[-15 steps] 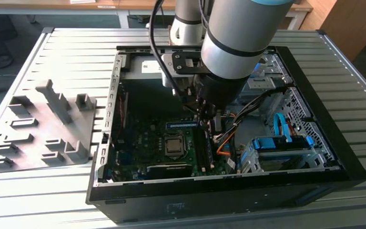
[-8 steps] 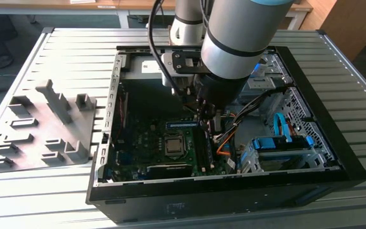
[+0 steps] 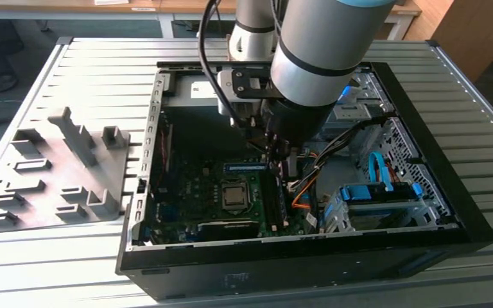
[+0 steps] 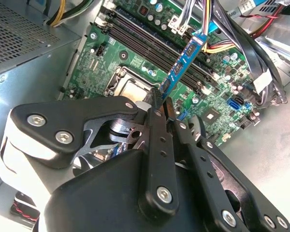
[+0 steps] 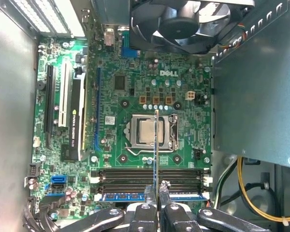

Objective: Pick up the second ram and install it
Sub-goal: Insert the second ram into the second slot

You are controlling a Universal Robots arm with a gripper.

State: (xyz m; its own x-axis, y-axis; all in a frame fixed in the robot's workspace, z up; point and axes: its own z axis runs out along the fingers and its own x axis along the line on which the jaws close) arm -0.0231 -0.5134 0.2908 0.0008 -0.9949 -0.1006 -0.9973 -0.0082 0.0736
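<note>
- You have the gripper (image 4: 163, 99) pinched shut on one end of the second ram (image 4: 185, 61), inside the computer case (image 3: 452, 212).
- It sits edge-on over the motherboard's (image 5: 135, 92) memory slots (image 5: 130, 177).

The tabletop (image 3: 101, 64) is a grey metal surface of long parallel ribbed slats; two things lie directly on it. Toward the exterior view's right an open black computer case (image 3: 315, 273) lies on its side, open face up, covering much of the surface. Just beside it, toward the exterior view's left, lies a flat grey tray (image 3: 54, 192) with thick grey uprights (image 3: 77, 135) standing from it; whether tray and case touch cannot be told.
</note>
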